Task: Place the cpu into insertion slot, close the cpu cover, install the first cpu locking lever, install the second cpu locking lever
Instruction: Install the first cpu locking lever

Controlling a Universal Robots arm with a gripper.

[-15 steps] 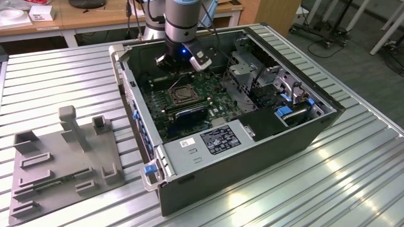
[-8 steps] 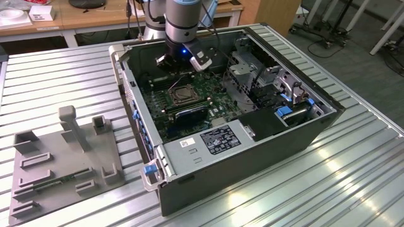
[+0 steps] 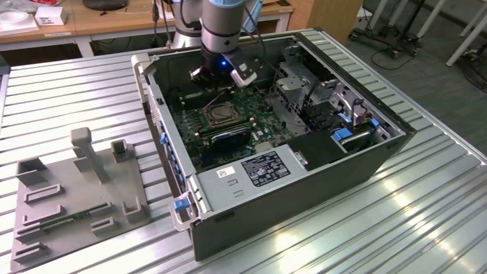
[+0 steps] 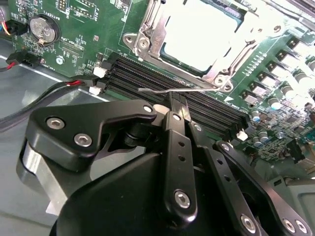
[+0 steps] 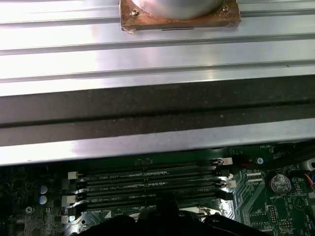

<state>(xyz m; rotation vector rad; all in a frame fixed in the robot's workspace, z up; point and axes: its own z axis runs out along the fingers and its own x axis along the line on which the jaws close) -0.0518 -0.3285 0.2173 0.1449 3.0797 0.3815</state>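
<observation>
The cpu (image 4: 197, 34) lies pale and flat in the insertion slot (image 3: 221, 114) on the green motherboard inside the open computer case. The cpu cover (image 4: 147, 37), a silvery frame, lies down around it. My gripper (image 4: 177, 101) is shut on nothing, close to a thin silvery wire locking lever (image 4: 150, 90), which runs crosswise just above the black memory slots (image 4: 142, 76), beside the socket. In the exterior view my gripper (image 3: 216, 84) hangs over the board just behind the socket. In the first wrist view the black fingertips (image 5: 165, 209) stand at the edge of the memory slots (image 5: 147, 187).
The case walls (image 3: 159, 120) close in the board on all sides. A drive cage with blue clips (image 3: 343, 123) fills the right part of the case in the exterior view. Red and black cables (image 4: 54, 88) and a coin battery (image 4: 42, 28) lie close by. A grey fixture (image 3: 76, 194) sits outside on the slatted table.
</observation>
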